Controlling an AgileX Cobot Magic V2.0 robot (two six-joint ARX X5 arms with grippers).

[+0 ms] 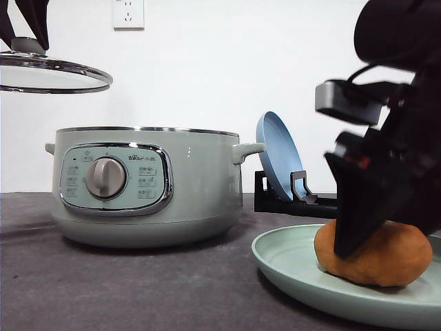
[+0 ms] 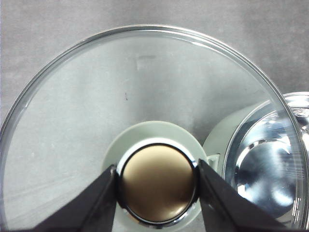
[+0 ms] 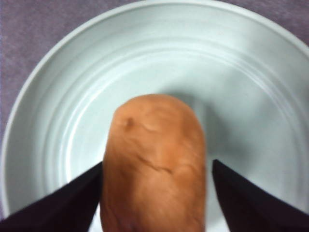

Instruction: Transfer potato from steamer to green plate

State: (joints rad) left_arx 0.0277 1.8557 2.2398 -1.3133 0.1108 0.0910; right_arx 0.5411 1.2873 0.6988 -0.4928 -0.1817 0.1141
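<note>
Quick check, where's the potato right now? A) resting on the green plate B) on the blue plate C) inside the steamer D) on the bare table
A: the potato sits on the green plate, with the right gripper straddling it; in the right wrist view there is a gap between one finger and its skin.

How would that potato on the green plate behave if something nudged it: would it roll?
Probably a little. The potato is oval and rounded, so it could rock or roll sideways. The green plate looks smooth and glossy, so it may also slide, though the low rim should likely stop it. It looks solid, not floppy.
</note>
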